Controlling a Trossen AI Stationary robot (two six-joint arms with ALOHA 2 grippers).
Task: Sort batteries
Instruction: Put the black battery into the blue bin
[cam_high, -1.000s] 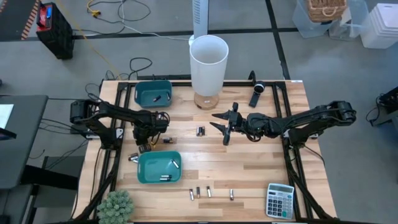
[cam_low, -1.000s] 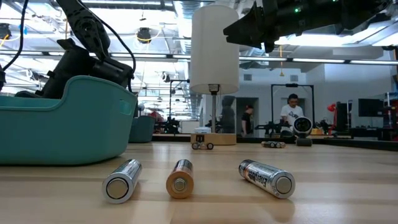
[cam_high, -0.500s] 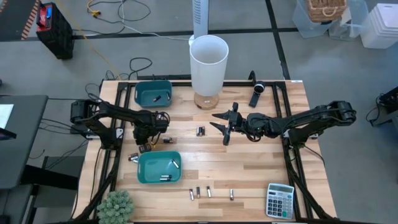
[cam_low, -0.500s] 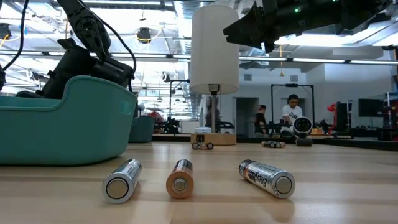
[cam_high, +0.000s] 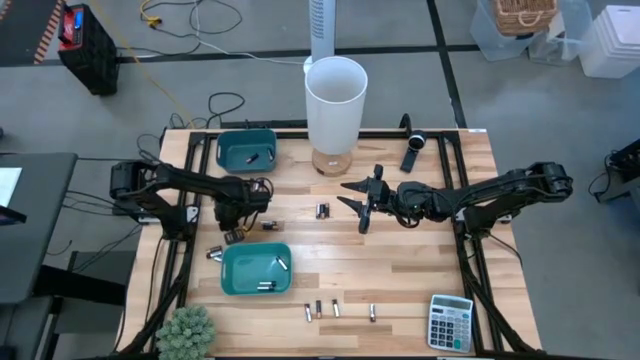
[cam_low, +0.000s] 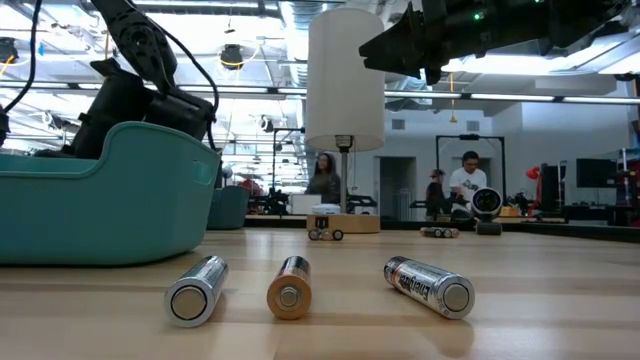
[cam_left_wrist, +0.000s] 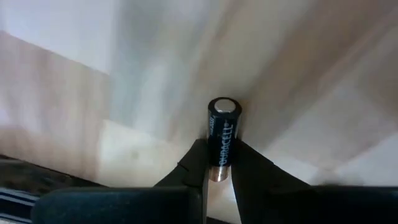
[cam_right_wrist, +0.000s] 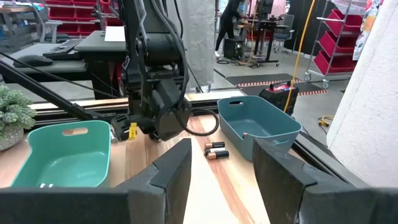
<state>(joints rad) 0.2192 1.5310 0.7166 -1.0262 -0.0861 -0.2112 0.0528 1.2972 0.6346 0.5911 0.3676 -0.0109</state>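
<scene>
My left gripper (cam_left_wrist: 219, 163) is pinched tight on a black cylindrical battery with a copper end and a silvery cap (cam_left_wrist: 222, 138); the cell stands up between the two dark fingers (cam_left_wrist: 191, 163), over pale wood. From above, that gripper (cam_high: 232, 236) sits low at the table's left side, between the dark teal plastic bin (cam_high: 246, 149) at the far left and the brighter teal plastic bin (cam_high: 256, 269) nearer the front.

My right gripper (cam_right_wrist: 221, 163) hangs with jaws part open, nothing between them. It sits mid-table (cam_high: 352, 198), raised, pointing toward the left arm.

Three loose batteries (cam_right_wrist: 214, 150) lie side by side on the light wooden slatted table (cam_high: 420, 262), just beside the dark teal bin. A few cells rest inside the brighter bin (cam_high: 270, 276), two in the far bin (cam_high: 253, 158). A row of four small batteries (cam_high: 338, 311) lies near the front edge; up close, three show as silvery and copper cylinders (cam_low: 290, 287).

A tall white cylindrical lamp shade on a wooden base (cam_high: 335, 103) stands at the far edge. A grey calculator (cam_high: 450, 322) sits front right, a small green potted plant (cam_high: 186, 332) front left.
</scene>
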